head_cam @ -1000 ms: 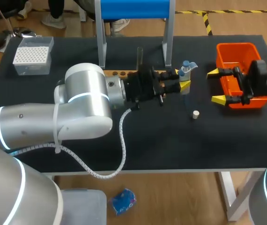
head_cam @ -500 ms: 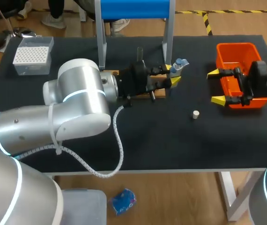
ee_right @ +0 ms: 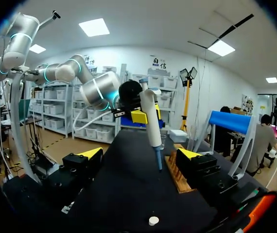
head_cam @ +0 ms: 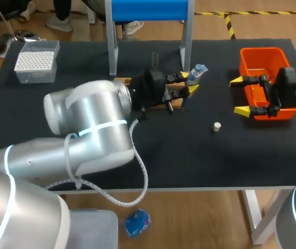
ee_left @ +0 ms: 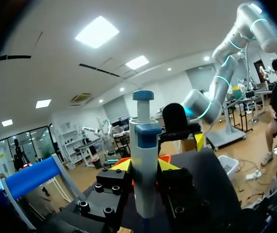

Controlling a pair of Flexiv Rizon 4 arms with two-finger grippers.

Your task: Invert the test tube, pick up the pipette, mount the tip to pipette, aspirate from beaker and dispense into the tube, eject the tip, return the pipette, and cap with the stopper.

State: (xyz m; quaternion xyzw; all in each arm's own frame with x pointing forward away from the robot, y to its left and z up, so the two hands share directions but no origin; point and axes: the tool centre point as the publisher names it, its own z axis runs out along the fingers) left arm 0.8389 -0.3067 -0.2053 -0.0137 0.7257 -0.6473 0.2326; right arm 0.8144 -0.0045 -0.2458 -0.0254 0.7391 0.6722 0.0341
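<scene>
Bare tabletop (head_cam: 189, 155) around stopper (head_cam: 217, 126)

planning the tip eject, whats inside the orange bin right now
The orange bin's far half shows only bare orange floor. The open right gripper hangs over the near half and covers it, so anything there cannot be seen.

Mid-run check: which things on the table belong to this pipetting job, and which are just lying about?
Job: pipette in left gripper, tip box, stopper, wooden rack.
Not named in the task: orange bin, blue-topped stand; both probably serve it.
</scene>
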